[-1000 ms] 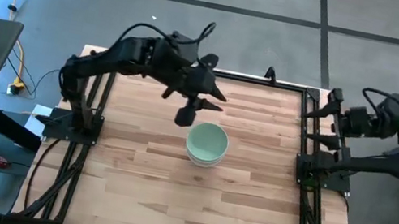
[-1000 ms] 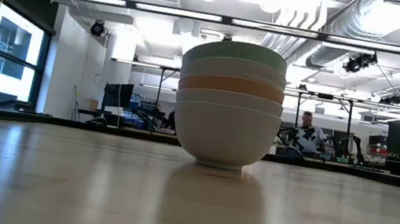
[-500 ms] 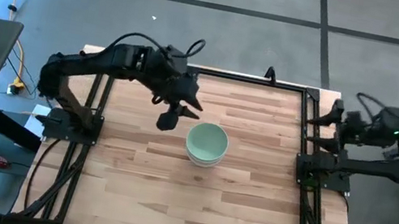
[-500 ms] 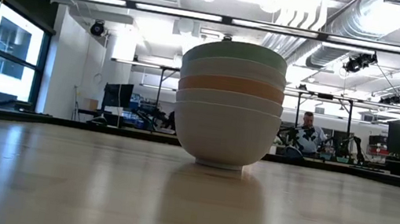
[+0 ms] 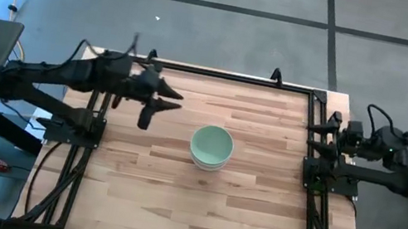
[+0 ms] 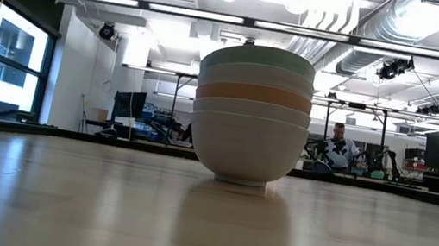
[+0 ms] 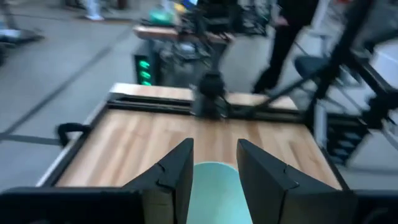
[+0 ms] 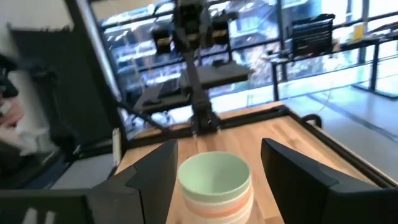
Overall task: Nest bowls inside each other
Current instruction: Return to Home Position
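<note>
We see the bowls nested in one stack, green uppermost. Near its left hangs the left gripper, fingers narrowly parted, empty; well to its right, the right gripper (fingers wide, empty). A low left-arm sweep could topple it, we think.

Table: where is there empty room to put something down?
In the high view, the table below the bowl stack is all bare, as is the strip between it and the right rail, where the right gripper waits. Busiest: upper left, under the open left gripper.
</note>
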